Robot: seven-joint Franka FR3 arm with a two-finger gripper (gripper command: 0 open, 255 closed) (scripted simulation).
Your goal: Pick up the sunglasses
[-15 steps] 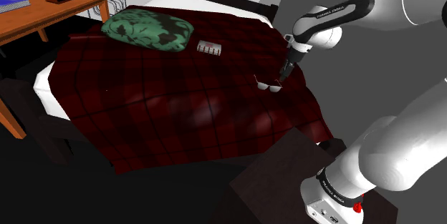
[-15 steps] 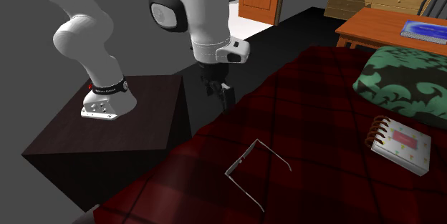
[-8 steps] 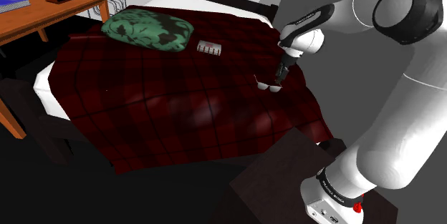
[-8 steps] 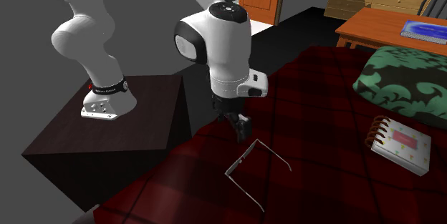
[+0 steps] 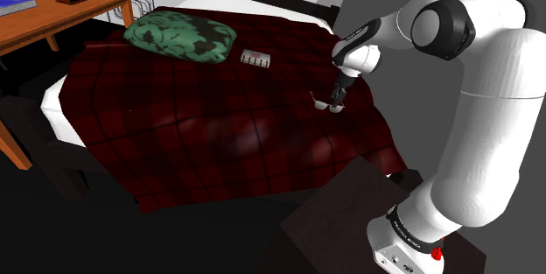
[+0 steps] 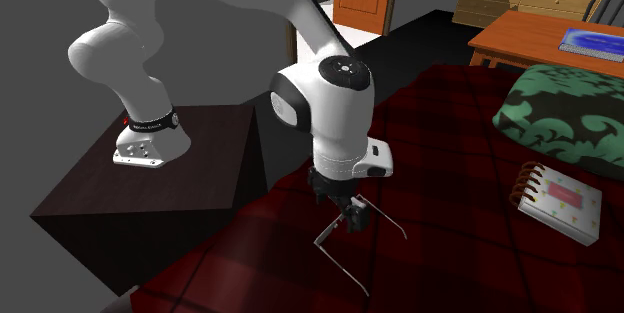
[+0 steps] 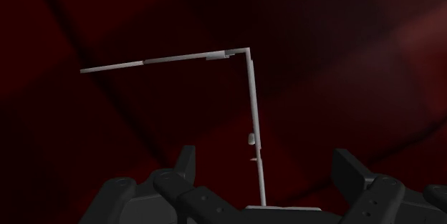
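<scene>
Clearly the sunglasses [image 5: 320, 100] are a light and thin thing: a wire-like pale frame with two slim arms folded out, so I judge them fragile, easy to bend and easy to push away over the cloth. They lie flat on the dark red checked blanket of the bed [image 5: 219, 128], right of the middle of the shoulder view and low in the middle of the second exterior view [image 6: 327, 232]. The best place to hold seems the front bar, across its thin side, with a soft squeeze. The gripper [image 7: 265, 158] is wide, its fingers [image 7: 185, 164] apart on both sides of that bar [image 7: 253, 101] and not touching it. The wrist view shows this gap and the corner of the frame, while the second exterior view shows how low the gripper [image 6: 352, 223] hangs over the blanket, and the shoulder view [image 5: 336, 97] shows the whole bed
</scene>
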